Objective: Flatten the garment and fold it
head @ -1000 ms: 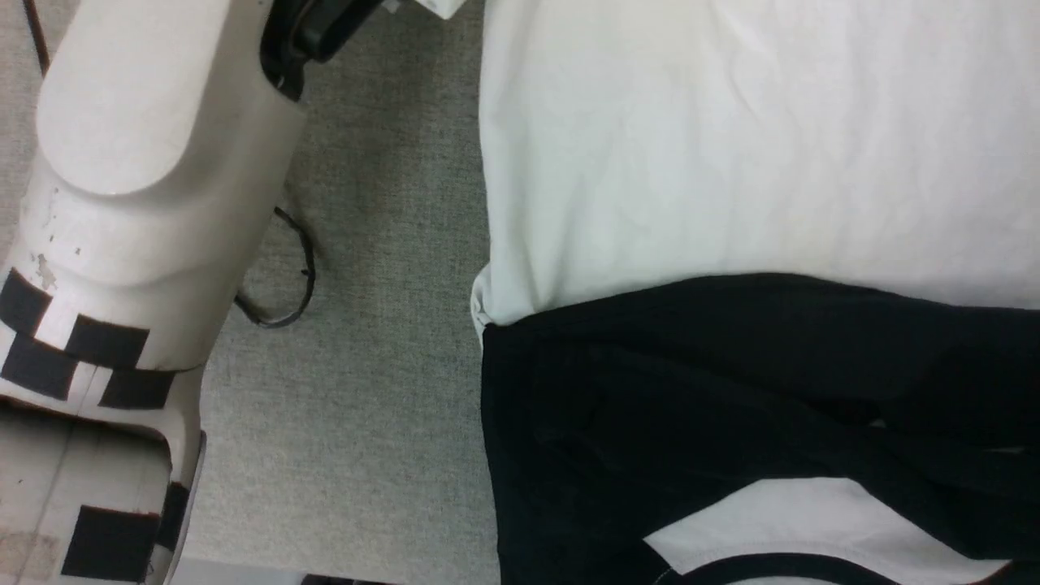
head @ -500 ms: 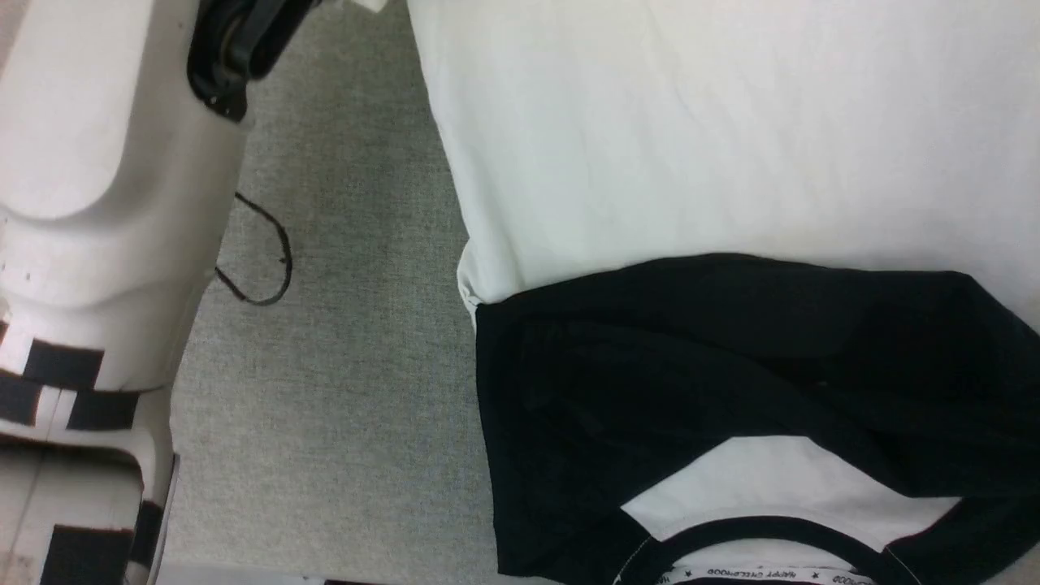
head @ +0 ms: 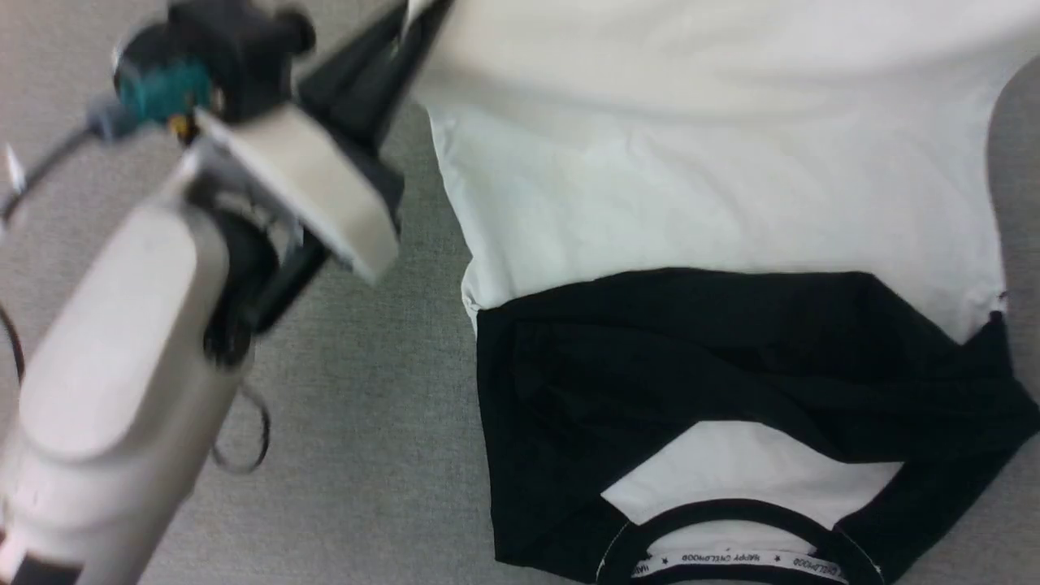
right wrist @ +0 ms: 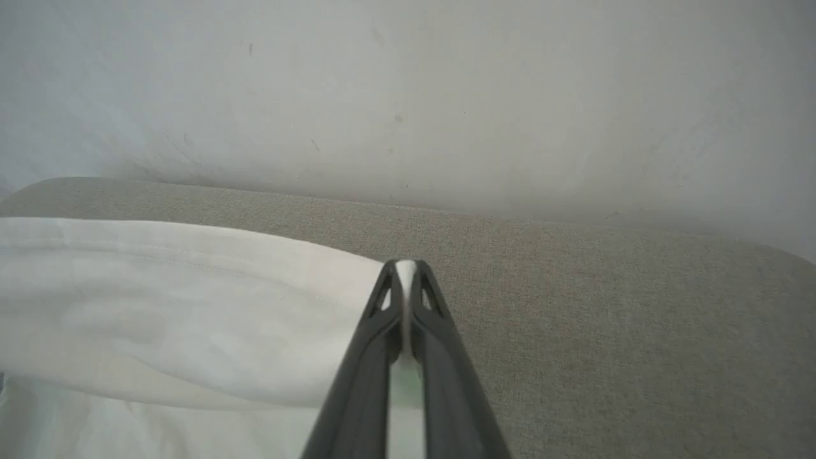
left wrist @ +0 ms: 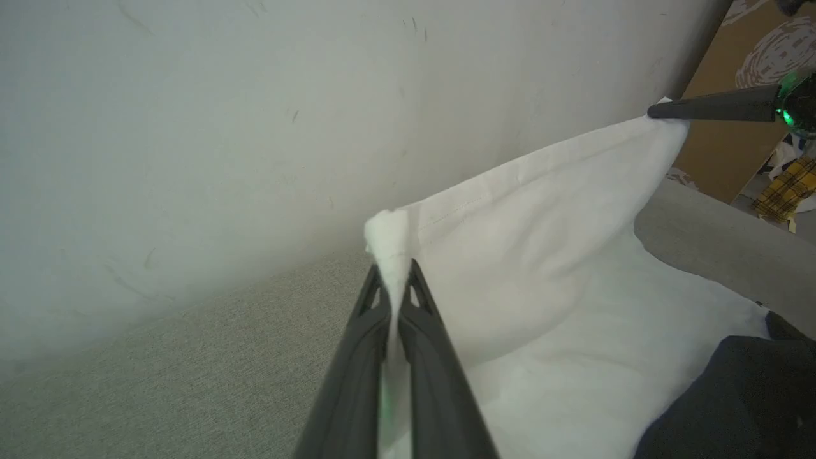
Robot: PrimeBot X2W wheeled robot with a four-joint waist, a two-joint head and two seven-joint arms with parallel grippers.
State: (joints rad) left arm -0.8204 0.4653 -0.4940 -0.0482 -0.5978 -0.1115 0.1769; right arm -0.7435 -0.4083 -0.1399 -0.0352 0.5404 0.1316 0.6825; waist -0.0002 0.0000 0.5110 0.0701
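The garment (head: 691,203) lies on the grey surface, a white T-shirt with its black sleeves (head: 731,341) folded across the chest. Its black neck trim (head: 731,516) and printed neck tape (head: 731,559) are nearest me. The far hem is lifted off the surface and stretched between both grippers. My left gripper (head: 416,16) is shut on the hem's left corner, and the left wrist view shows that gripper (left wrist: 395,271) pinching bunched white cloth. My right gripper (right wrist: 405,271) is shut on the other hem corner; the same right gripper (left wrist: 660,111) appears in the left wrist view.
A grey fabric surface (head: 366,406) carries the shirt, and a pale wall (left wrist: 255,95) rises behind it. A thin black cable loop (head: 244,439) hangs by my left forearm (head: 106,390). Brown cardboard (left wrist: 720,146) and a yellow plaid cloth (left wrist: 781,188) lie beyond the right edge.
The head view has shifted, bringing the collar and the shirt's right side into view. My left arm has swung so its gripper shows, holding the raised hem corner.
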